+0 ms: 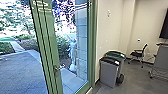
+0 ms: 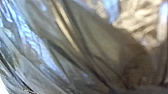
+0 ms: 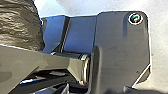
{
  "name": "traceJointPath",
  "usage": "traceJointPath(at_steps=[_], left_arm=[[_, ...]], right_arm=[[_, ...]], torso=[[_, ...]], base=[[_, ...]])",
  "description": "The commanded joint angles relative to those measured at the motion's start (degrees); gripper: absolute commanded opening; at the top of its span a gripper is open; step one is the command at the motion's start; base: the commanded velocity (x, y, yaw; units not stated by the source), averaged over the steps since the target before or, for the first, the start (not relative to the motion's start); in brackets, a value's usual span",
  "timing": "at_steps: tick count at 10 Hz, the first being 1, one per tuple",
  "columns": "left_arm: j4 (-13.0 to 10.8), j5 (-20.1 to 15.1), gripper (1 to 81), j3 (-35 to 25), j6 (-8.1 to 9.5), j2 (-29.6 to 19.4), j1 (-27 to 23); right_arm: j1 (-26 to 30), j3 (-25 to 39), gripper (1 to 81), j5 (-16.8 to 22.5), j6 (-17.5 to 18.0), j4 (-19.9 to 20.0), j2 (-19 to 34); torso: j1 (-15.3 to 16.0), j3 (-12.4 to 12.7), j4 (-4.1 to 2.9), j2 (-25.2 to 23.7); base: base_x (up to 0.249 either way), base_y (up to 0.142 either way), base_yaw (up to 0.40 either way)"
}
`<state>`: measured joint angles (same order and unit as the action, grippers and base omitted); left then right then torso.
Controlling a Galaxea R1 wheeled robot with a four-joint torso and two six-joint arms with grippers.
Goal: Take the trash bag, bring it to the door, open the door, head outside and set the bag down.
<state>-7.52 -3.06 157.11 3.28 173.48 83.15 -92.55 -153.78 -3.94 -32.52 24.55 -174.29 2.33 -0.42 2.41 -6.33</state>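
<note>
Seems picked up and brought to the door (image 1: 53, 43), with the trash bag (image 2: 105, 47) close at the left wrist. Yet to go outside and set down; cannot tell either hand's grip, or the door's opening

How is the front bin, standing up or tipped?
The bin is standing up: its dark top faces up, its bottom on the floor.

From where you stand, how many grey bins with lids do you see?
2. The grey bin with the black lid stands beside the green door frame; the grey bin with the green lid is just behind the first.
</note>
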Motion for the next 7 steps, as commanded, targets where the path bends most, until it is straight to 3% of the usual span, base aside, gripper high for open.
traceJointPath(at_steps=[1,7], left_arm=[[-0.5,0.8,1.0,0.0,-0.29,0.2,-3.0],[-1.4,0.9,1.0,0.0,-0.12,0.3,-3.0]], right_arm=[[2.3,0.2,81.1,3.5,-0.2,-0.4,-0.4],[2.4,0.2,81.1,3.6,-0.2,-0.4,-0.4]], torso=[[0.0,0.0,0.00,0.0],[-0.1,0.0,0.00,0.0]], base=[[0.105,0.000,0.000],[0.128,0.000,0.000]])
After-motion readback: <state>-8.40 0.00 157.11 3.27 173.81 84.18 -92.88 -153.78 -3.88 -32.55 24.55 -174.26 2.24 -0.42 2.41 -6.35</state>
